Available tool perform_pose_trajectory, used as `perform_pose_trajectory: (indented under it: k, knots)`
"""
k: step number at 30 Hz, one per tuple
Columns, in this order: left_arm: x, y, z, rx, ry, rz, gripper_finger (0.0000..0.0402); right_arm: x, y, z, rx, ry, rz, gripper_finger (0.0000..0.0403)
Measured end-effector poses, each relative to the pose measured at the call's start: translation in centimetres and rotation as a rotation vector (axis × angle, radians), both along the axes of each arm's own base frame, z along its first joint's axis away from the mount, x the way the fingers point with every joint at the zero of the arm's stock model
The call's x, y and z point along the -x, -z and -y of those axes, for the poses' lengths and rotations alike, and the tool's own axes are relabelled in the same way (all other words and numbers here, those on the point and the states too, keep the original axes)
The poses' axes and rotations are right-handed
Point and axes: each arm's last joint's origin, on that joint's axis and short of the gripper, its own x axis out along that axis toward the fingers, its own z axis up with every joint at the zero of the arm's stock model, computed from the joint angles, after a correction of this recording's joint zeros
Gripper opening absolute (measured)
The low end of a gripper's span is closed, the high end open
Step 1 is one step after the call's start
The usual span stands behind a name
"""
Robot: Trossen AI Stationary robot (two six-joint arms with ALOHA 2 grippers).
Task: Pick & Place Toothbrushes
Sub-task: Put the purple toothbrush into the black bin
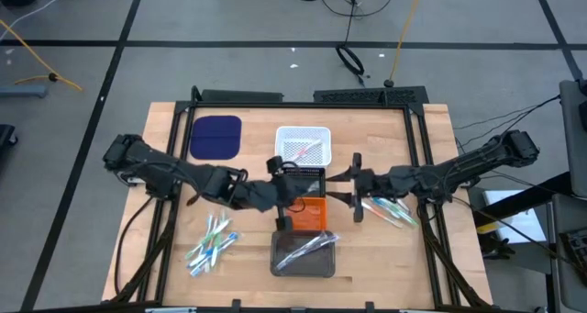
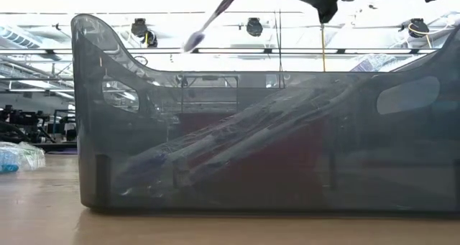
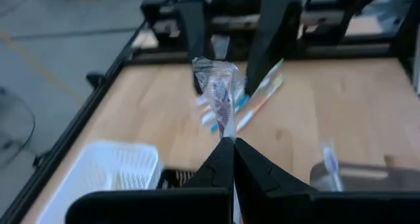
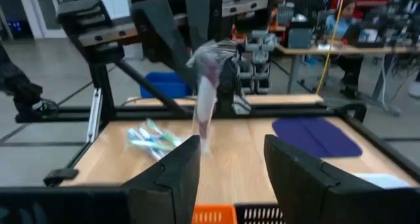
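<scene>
The light wooden worktop [image 1: 165,230] has a black metal frame around it and stands on a grey floor with dark lines. In the room behind it there are desks, cables and a person sitting far off. On the worktop sit a dark blue rounded soft pad [image 1: 215,136] at the far left, a white plastic basket tray with small holes [image 1: 303,145] beside it, a black tray [image 1: 307,181] just nearer, then an orange tray [image 1: 312,214], and nearest a see-through grey plastic tray [image 1: 304,254]. The grey tray holds long thin toothbrushes in clear wrappers [image 2: 237,141], lying slanted. A loose pile of thin blue, green and white toothbrushes [image 1: 211,243] lies at the near left, and another small pile of toothbrushes [image 1: 390,209] lies at the right, under the right arm. The left gripper [image 3: 230,147] hangs over the black tray in the middle, its jaws pressed together, pinching one toothbrush in a crinkly clear wrapper [image 3: 221,92] that hangs down from them. The right gripper [image 4: 231,159] waits just right of the trays with its jaws spread and nothing between them. The two dark arms meet over the trays and hide part of the black tray from above.
</scene>
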Motion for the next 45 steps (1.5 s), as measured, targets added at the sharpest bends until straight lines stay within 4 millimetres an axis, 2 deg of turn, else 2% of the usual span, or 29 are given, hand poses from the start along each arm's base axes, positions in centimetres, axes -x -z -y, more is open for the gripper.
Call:
perform_pose_trajectory:
  k: [5, 9, 15, 19, 23, 24, 30, 37, 45]
  knots:
    - [-1.1, -0.4, -0.9, 0.002, 0.065, 0.063, 0.0, -0.2, -0.5, -0.1, 0.013, 0.0, 0.065, 0.016]
    - [-2.2, 0.3, -1.6, 0.004, 0.102, 0.075, 0.0, -0.7, -0.5, -0.2, 0.034, 0.001, 0.104, 0.016]
    - [-2.9, 1.0, -2.5, -0.004, 0.089, 0.051, 0.0, -1.0, -0.3, -0.3, 0.049, 0.001, 0.112, 0.0156]
    - [-2.9, 0.9, -2.6, -0.008, 0.088, 0.056, 0.0, -1.0, -0.3, -0.3, 0.051, 0.002, 0.114, 0.0115]
    - [-2.9, 1.0, -2.6, -0.018, 0.092, 0.05, 0.0, -1.0, -0.2, -0.3, 0.083, 0.0, 0.109, 0.003]
    - [-2.9, 1.0, -2.6, -0.018, 0.093, 0.051, 0.0, -1.0, -0.2, -0.3, 0.095, 0.004, 0.108, 0.0019]
    - [-2.9, 1.0, -2.6, -0.024, 0.085, 0.049, 0.0005, -1.0, -0.2, -0.3, 0.102, 0.004, 0.102, 0.0017]
    - [-2.4, 1.1, -2.7, -0.095, 0.118, -0.015, 0.0036, -0.8, -0.2, -0.4, 0.098, -0.005, 0.086, 0.0017]
    - [0.0, -1.0, -2.9, -0.143, 0.106, -0.03, 0.0104, -0.4, -0.1, -1.4, 0.056, -0.051, 0.069, 0.0017]
